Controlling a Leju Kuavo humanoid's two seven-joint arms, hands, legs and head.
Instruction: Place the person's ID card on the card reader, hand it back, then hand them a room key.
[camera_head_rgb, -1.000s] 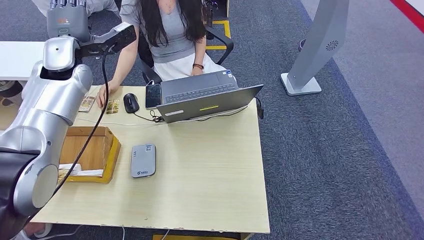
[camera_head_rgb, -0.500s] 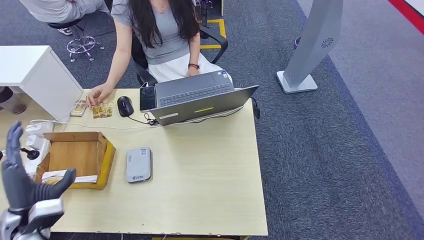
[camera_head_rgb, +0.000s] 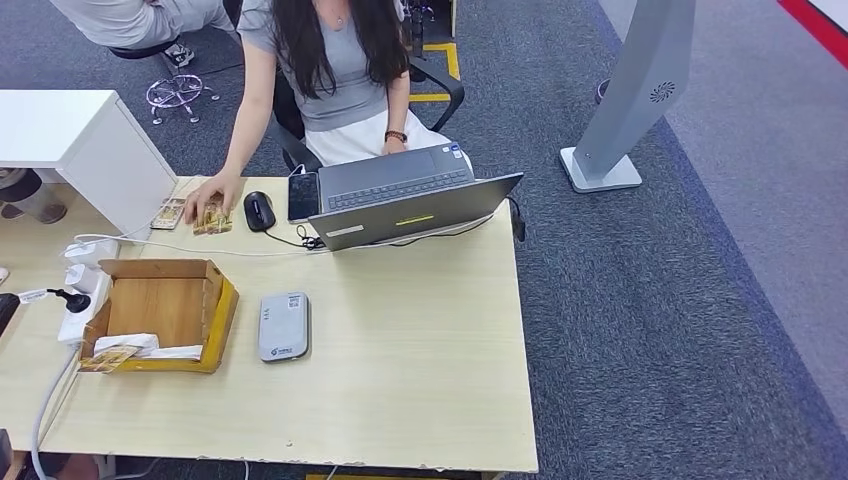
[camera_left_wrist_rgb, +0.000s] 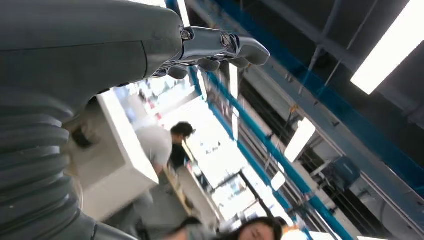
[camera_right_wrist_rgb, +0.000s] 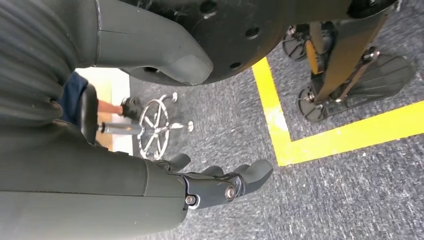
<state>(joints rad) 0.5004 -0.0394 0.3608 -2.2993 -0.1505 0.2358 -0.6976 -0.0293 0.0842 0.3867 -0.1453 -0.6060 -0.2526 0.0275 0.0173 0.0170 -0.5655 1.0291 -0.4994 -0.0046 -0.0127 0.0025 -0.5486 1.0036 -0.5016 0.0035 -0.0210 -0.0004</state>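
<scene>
A: Robot hand on the left (camera_left_wrist_rgb: 215, 50) is gone from the head view, where it stood raised at the near left a moment back. Its wrist camera now looks up at ceiling lights, fingers open, nothing in them.

B: And the right robot hand (camera_right_wrist_rgb: 220, 182)?

A: Hanging low over the carpet, fingers loosely bent, holding nothing.

B: Where is the ID card?

A: Cards (camera_head_rgb: 210, 218) lie at the far left of the bench (camera_head_rgb: 420, 380) under the person's hand (camera_head_rgb: 212, 192); I can't tell which is the ID. The reader (camera_head_rgb: 284, 326) sits near, beside the box (camera_head_rgb: 160, 310), bare.

B: So nothing is started?

A: I judge the pickup hasn't begun; the left arm has pulled away.
</scene>
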